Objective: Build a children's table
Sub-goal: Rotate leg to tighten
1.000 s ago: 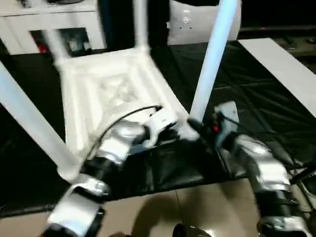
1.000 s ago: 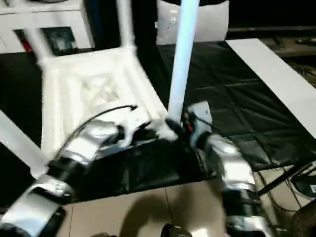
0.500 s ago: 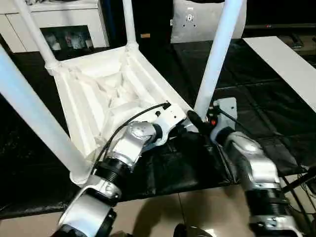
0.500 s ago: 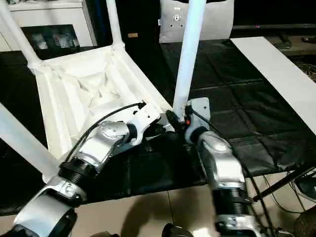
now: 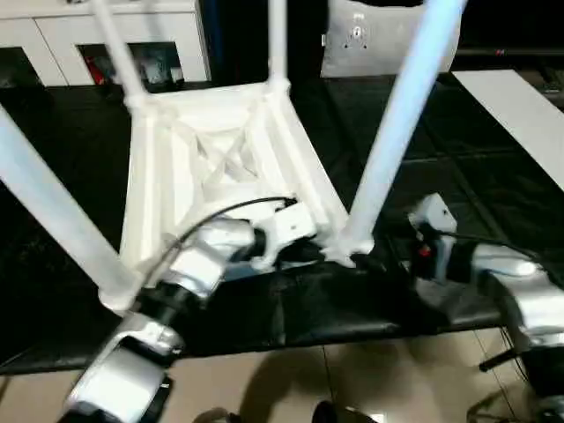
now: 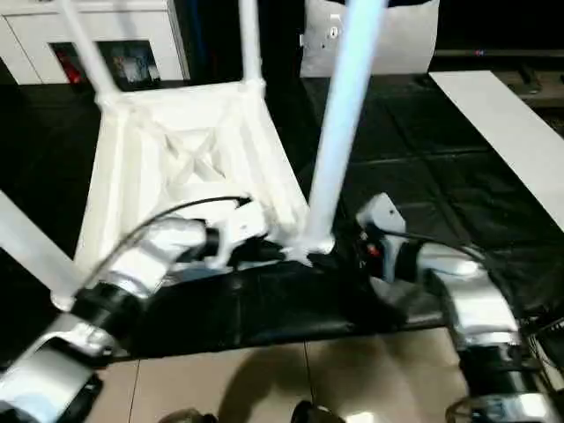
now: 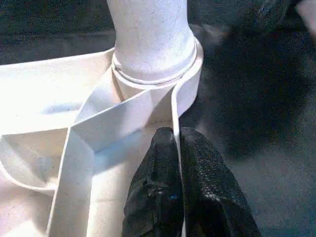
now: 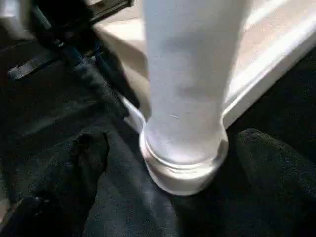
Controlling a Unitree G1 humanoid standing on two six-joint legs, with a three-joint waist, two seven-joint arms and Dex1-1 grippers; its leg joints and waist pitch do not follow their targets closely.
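The children's table (image 5: 220, 167) lies upside down on the black cloth (image 5: 493, 185), smooth white plastic, ribbed underside up, tapered tube legs rising. The left hand (image 7: 177, 163) reaches forward, fingers pinching the thin rim wall; the near corner socket (image 7: 190, 74) sits at its 12 o'clock. The right hand (image 8: 168, 163) is spread, fingers either side of the leg (image 8: 190, 74).

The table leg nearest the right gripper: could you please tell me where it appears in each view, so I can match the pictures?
Left eye view: the near-right leg slants from top right down to its socket at centre.
Right eye view: the same leg, just right of centre.
Left wrist view: its base beyond the left gripper.
Right wrist view: its base at centre.
Shared landmark: the corner socket.
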